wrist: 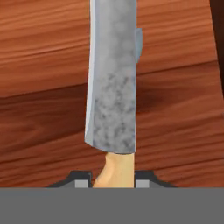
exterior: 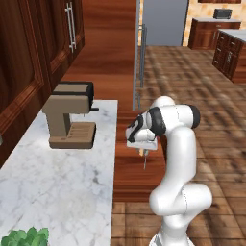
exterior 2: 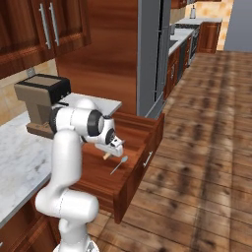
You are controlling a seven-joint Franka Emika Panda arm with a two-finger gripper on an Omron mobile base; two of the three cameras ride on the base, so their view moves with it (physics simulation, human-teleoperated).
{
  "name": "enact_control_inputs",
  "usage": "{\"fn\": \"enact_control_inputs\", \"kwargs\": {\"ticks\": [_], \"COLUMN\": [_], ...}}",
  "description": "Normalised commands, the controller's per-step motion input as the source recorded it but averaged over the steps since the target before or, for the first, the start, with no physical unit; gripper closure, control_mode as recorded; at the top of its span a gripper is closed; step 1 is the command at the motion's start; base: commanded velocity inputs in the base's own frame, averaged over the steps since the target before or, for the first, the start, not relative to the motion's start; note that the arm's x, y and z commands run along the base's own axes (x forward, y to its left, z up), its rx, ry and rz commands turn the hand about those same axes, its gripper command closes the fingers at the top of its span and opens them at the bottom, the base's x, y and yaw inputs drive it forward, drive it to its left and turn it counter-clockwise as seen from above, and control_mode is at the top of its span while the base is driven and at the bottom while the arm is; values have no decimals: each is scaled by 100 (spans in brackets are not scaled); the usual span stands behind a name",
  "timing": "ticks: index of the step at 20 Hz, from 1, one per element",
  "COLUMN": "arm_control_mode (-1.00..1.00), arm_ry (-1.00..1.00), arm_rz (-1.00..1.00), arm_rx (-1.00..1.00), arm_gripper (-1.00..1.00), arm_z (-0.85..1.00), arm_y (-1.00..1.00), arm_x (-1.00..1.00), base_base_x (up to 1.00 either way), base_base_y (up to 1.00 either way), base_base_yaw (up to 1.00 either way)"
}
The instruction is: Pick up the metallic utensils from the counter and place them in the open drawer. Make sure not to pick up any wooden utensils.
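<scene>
Claw state: we see our claw (wrist: 113,183) clenched on the knife (wrist: 113,83) by its short tan handle (wrist: 114,170), fingertips (wrist: 79,180) either side.
Knife position: it juts straight ahead of the claw, grey blade leading, above the open drawer (exterior 2: 142,142), apart from its floor.
Handling: we judge it light and stiff; the blade looks smooth and slippery, so the handle is the right place to take hold.
Beyond the claw: a silver utensil (exterior 2: 118,164), perhaps a spoon, lies in the drawer just below.
</scene>
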Motion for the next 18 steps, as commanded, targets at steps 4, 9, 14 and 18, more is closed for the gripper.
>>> {"fn": "enact_control_inputs", "kwargs": {"ticks": [4, 9, 14, 18], "arm_control_mode": [-100, -100, -100, -100], "arm_ry": [-6, -6, -5, 0], "arm_rz": [0, 0, 2, 0], "arm_rx": [0, -2, -1, 0], "arm_gripper": [100, 100, 100, 100], "arm_z": [-59, -56, -41, -9], "arm_y": [0, 0, 3, 0], "arm_x": [37, 17, 0, 0], "base_base_x": [0, 0, 0, 0], "base_base_y": [0, 0, 0, 0], "base_base_yaw": [0, 0, 0, 0]}}
